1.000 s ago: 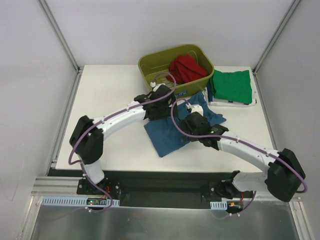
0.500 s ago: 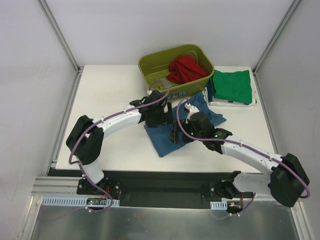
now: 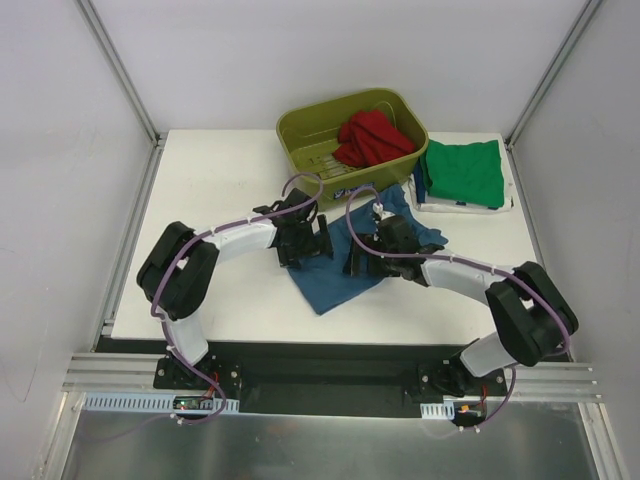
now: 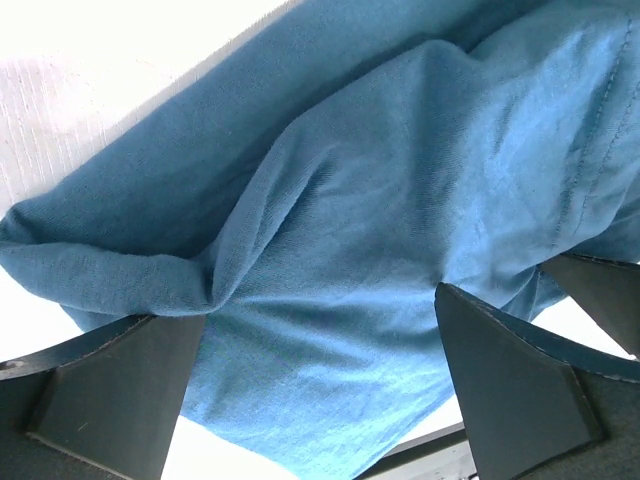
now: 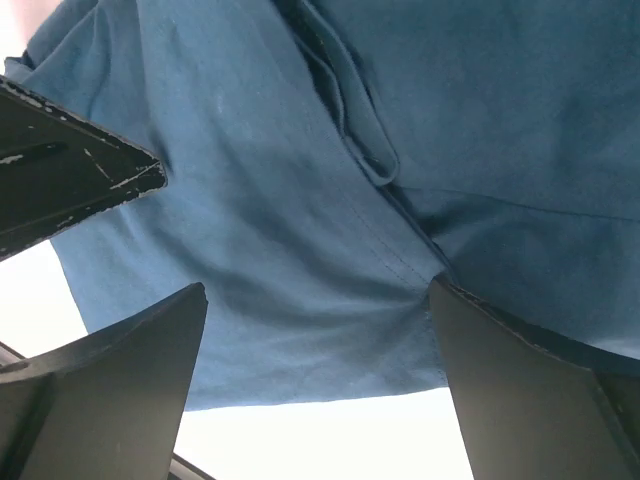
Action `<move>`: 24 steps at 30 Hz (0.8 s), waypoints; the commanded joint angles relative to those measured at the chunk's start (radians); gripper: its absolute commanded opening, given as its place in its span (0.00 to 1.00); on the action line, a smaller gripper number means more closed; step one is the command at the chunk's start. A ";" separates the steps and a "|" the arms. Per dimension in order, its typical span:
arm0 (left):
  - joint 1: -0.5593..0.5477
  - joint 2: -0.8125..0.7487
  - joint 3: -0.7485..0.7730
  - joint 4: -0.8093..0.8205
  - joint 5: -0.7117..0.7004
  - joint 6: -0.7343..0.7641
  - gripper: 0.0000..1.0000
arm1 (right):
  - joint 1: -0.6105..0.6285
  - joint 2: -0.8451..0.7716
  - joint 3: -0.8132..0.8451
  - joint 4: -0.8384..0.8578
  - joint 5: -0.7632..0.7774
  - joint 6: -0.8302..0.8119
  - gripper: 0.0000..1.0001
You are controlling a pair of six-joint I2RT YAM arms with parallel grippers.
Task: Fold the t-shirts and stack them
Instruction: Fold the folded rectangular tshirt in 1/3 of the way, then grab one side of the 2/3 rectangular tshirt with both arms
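The teal-blue t-shirt [image 3: 338, 283] lies rumpled at the centre of the table [image 3: 210, 190]. The left gripper [image 4: 318, 310] hangs over its 10 o'clock edge, fingers spread wide. The right gripper [image 5: 318, 290] (equally wide apart) hovers just beside, near the cloth's middle. The red t-shirt [image 3: 372, 137] sits in the olive tub [image 3: 315, 140] at 12 o'clock, and the green t-shirt [image 3: 462, 172] lies folded at 2 o'clock.

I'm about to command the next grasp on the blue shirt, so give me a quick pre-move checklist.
1. Opening of left tool: ok, jaws wide over the teal t-shirt.
2. Opening of right tool: ok, nothing held.
3. Flatness of teal t-shirt: not ok, rumpled.
4. Folded green t-shirt out of the way: ok.
5. Emptied tub: not ok, red t-shirt bunched inside.
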 commanded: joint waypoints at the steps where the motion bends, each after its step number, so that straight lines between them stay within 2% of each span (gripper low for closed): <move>1: 0.011 -0.034 -0.033 -0.004 0.019 0.021 0.99 | -0.003 0.024 0.034 -0.008 -0.004 -0.032 0.98; 5: 0.011 -0.135 -0.048 -0.006 0.007 0.035 0.99 | 0.003 -0.082 0.060 -0.096 -0.003 -0.082 0.98; 9: 0.011 -0.308 -0.097 -0.006 -0.053 0.035 0.99 | 0.057 -0.200 0.092 -0.210 0.062 -0.166 0.98; 13: 0.017 -0.414 -0.184 -0.006 -0.090 0.041 0.99 | 0.207 -0.248 0.123 -0.293 0.066 -0.254 0.98; 18: 0.077 -0.448 -0.288 -0.004 -0.050 0.046 0.99 | 0.425 -0.180 0.184 -0.278 0.063 -0.352 0.98; 24: 0.106 -0.393 -0.306 0.020 -0.018 0.104 0.99 | 0.549 0.033 0.354 -0.319 0.100 -0.434 0.99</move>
